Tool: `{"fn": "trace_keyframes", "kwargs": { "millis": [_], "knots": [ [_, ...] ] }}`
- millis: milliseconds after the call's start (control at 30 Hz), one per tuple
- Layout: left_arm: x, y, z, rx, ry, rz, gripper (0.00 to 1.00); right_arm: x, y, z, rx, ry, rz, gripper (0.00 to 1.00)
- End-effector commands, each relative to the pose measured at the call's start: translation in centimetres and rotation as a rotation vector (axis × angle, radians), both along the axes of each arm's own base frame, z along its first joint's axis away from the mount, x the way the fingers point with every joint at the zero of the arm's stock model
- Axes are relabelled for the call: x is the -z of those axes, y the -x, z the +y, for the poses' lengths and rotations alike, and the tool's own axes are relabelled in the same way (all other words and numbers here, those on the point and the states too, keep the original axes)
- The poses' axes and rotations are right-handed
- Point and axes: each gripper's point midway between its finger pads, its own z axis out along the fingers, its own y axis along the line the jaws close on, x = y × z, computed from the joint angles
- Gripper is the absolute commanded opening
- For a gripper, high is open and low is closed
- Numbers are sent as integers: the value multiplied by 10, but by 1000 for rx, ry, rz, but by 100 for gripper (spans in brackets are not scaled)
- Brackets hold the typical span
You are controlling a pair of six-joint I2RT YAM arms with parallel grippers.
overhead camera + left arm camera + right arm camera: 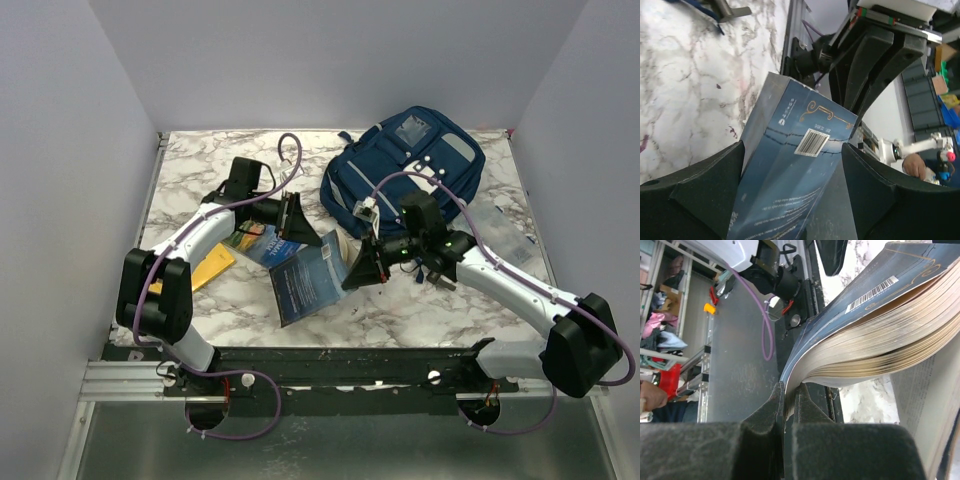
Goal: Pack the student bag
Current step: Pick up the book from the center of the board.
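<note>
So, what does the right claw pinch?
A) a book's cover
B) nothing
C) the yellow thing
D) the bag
A: in the right wrist view, the right claw is shut on the blue cover of the book, and the pages hang free of it.

Table top (190, 165): white marble pattern with grey veining, enclosed on three sides.
Back wall (330, 60), left wall (60, 150), right wall (590, 120): plain pale grey panels, evenly lit; only soft shadows are cast.
Aluminium rail (115, 380): fixed along the near table edge.
Grey metal sheet (350, 450): laid below the rail.
Beyond the enclosure, what may be cluttered shelving (662, 295) is glimpsed in the right wrist view, blurred.
</note>
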Motion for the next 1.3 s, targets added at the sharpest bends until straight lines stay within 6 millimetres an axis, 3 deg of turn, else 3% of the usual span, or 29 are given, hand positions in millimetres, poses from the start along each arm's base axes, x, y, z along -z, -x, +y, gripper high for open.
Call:
{"fn": "trace_keyframes", "kwargs": {
  "millis": [0, 167, 400, 433, 567, 633, 700, 800, 967, 1067, 1167, 1267],
  "knots": [
    [-15, 32, -2, 139, 118, -20, 76, -34, 10, 2, -82, -108, -99, 1],
    [-9, 28, -4, 128, 97, 8, 59, -34, 10, 2, -75, -110, -101, 1],
    [-12, 29, -1, 67, 44, -58, 14, -21, -3, 0, 23, -34, -92, 3],
    [-13, 29, 0, 53, 33, -74, 12, -16, -7, -2, 60, -3, -88, 8],
    [-13, 18, 9, -90, -92, -184, 2, 18, -31, -23, 280, 234, -37, 48],
    [-17, 14, 15, -166, -148, -259, 1, 35, -39, -40, 367, 358, -31, 56],
    [-20, 13, 21, -230, -200, -336, 0, 39, -45, -49, 421, 418, -35, 64],
    [-23, 25, 21, -228, -216, -427, 0, 21, -50, -45, 426, 382, -72, 68],
    [-34, 55, 7, -115, -158, -503, 0, -50, -57, -22, 385, 118, -237, 85],
    [-38, 65, 3, -75, -138, -522, 0, -85, -53, -10, 325, -19, -311, 87],
    [-45, 77, 0, -30, -97, -524, 0, -98, -47, 3, 232, -86, -310, 86],
    [-52, 85, -2, 1, -63, -535, 0, -94, -35, 14, 97, -114, -252, 86]
  ]
}}
